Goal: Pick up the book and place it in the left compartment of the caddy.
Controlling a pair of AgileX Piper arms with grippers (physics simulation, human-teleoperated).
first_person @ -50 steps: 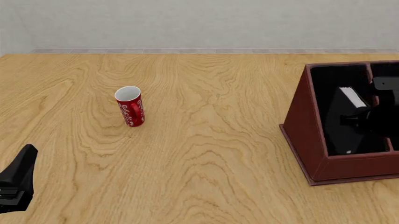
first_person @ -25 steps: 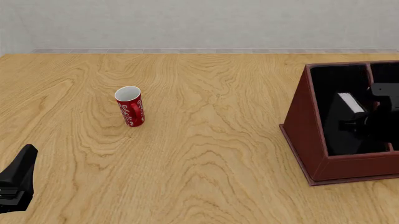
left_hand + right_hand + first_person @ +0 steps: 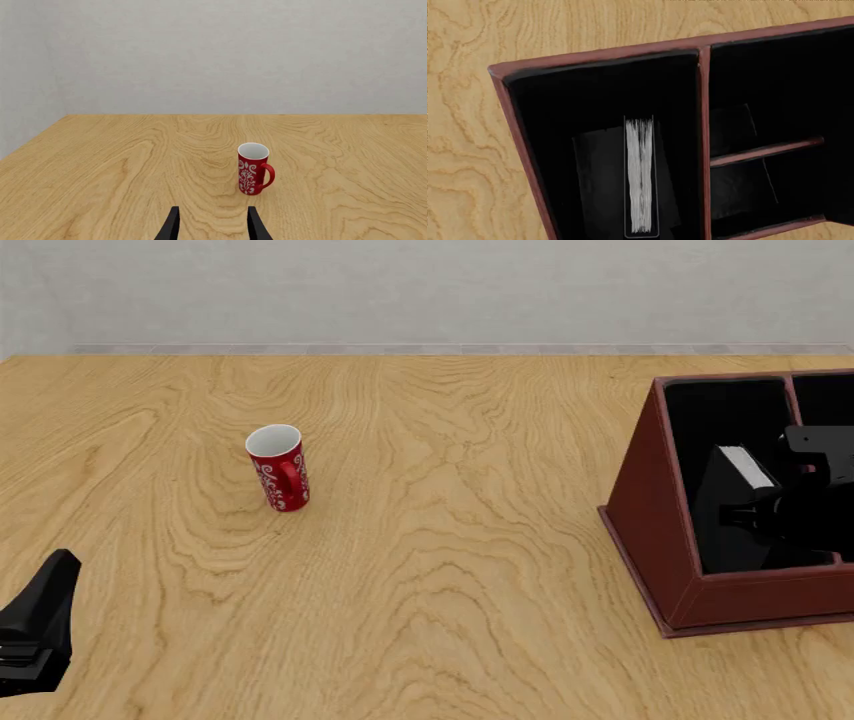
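The black book (image 3: 640,175) stands in the left compartment (image 3: 580,100) of the red-brown caddy (image 3: 519,145), white page edge up, still held by my right gripper. In the front view the book (image 3: 743,468) shows as a white strip inside the caddy (image 3: 651,502) at the table's right. My right gripper (image 3: 790,510) hangs as a dark shape over the caddy, just right of the book. Its fingers do not cross the page edge in the right wrist view, but it is closed on the book. My left gripper (image 3: 213,226) is open and empty at the near left (image 3: 40,625).
A red-and-white mug (image 3: 279,469) stands upright left of the table's centre, ahead of the left gripper (image 3: 252,169). Smaller black-lined sections (image 3: 760,125) lie past the caddy's divider. A grey wall runs behind the table's far edge.
The right gripper has lowered into the caddy together with the book. The book's white edge has settled slightly lower in the left compartment. Left arm and mug are unchanged.
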